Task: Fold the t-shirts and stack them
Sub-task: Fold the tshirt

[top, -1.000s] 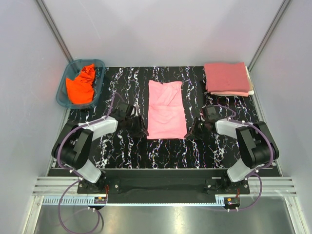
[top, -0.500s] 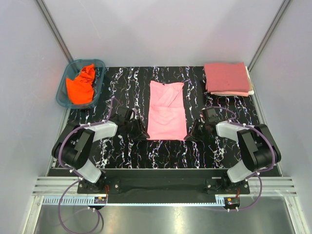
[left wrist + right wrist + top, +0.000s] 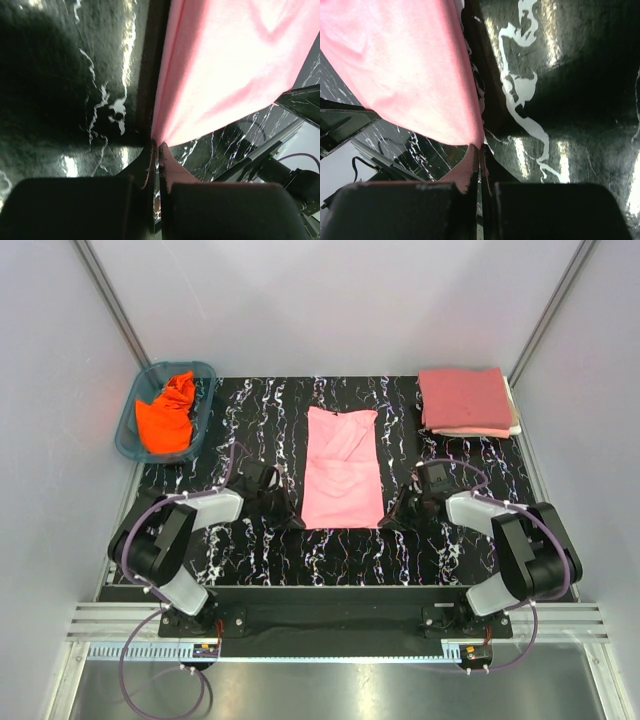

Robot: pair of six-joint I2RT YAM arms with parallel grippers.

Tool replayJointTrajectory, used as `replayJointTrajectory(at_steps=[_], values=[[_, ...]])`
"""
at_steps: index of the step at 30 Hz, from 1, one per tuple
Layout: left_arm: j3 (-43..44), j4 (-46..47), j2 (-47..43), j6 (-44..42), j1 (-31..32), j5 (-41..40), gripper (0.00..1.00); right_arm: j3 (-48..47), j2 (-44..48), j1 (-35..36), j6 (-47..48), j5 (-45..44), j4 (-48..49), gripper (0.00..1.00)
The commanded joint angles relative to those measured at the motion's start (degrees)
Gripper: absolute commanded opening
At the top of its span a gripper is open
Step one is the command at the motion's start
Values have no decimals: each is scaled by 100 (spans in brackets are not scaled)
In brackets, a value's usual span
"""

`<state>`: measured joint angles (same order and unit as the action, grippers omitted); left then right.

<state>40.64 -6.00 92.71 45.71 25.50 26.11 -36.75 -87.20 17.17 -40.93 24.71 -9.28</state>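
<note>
Near corners of the one pink shirt [image 3: 342, 475], spread mid-table, are pinched tight by the left gripper [image 3: 296, 524] and right gripper [image 3: 388, 522]. Farther back, one orange shirt [image 3: 165, 418] is heaped in the basket [image 3: 205, 375], and one red shirt [image 3: 465, 397] is stacked on one cream shirt [image 3: 514, 408].

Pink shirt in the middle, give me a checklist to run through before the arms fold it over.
1. Left gripper shut on the pink shirt's near left corner: ok.
2. Right gripper shut on its near right corner: ok.
3. Both grippers level with each other: ok.
4. Shirt lying flat as a narrow strip: ok.
5. Depth of fabric in each pinch: cannot tell.
6. Folded stack apart from the shirt: ok.
</note>
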Motion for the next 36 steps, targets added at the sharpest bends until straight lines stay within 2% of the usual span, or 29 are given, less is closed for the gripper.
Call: replayJointTrajectory(at_steps=[1,7,12,17,22,30,36], values=[[92,-267,-577,-123,174,-333,0,72,422,50,-21,34,-126,0],[199,-963,-1596,-54,674,-772,0,212,1695,58,15,-141,-1066,0],[242,-1543,-2527,218,1298,-1273,0,248,3444,59,-231,-352,-2067,0],[383,-1931,-2994,385,1713,-1249,0,160,4578,67,-320,-449,-2561,0],[646,-2212,-3101,255,1792,-1791,0,-15,4354,67,-171,-660,-2597,0],[2111,-2537,-1854,-518,1354,-1837,0,-578,3430,59,199,-1310,-2544,0],[3491,-2678,-676,-940,791,-1425,0,-1527,2358,-47,506,-1469,-2447,0]])
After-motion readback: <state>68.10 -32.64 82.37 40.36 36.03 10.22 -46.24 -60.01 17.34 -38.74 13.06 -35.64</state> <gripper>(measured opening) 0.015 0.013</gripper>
